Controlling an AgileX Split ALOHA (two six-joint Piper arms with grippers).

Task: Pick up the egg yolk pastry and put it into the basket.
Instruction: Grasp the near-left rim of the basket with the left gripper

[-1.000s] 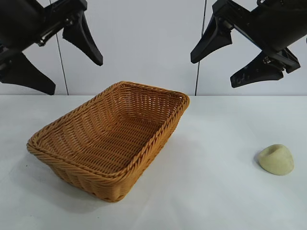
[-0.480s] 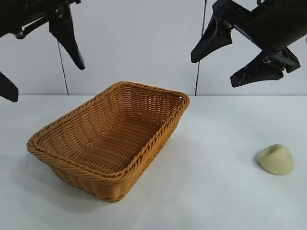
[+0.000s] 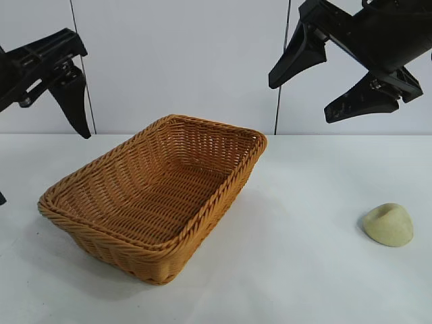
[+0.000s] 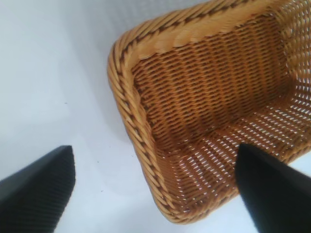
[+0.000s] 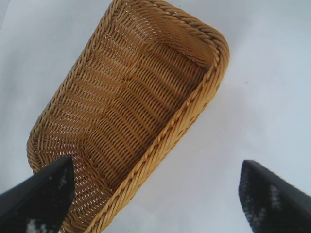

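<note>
In the exterior view, you face a white table (image 3: 297, 283) with a pale panelled wall behind it. The basket (image 3: 158, 192), orange-brown woven wicker with flared sides and a braided rim, sits left of centre on the table, turned at an angle, with nothing inside it. The egg yolk pastry (image 3: 388, 224), a small pale yellow-cream lump with a dent in its top, lies on the table far off to the right, well apart from the basket. Your left gripper (image 3: 40, 142) hangs at the left edge, above and beside the basket's left end; one black finger points down and the other is mostly cut off by the frame edge, so the fingers are spread wide and hold nothing. Your right gripper (image 3: 327, 84) hangs high at the upper right, above the table between the basket and the pastry, its two black fingers splayed apart and empty.

In the left wrist view, you look down past two widely separated black fingertips (image 4: 36, 187) onto one rounded corner of the basket (image 4: 146, 145) and the white table beside it.

In the right wrist view, two spread black fingertips (image 5: 41, 194) reach into the view, with most of the basket (image 5: 194, 109) in sight, lying diagonally on the table. The pastry is not visible in either wrist view.
</note>
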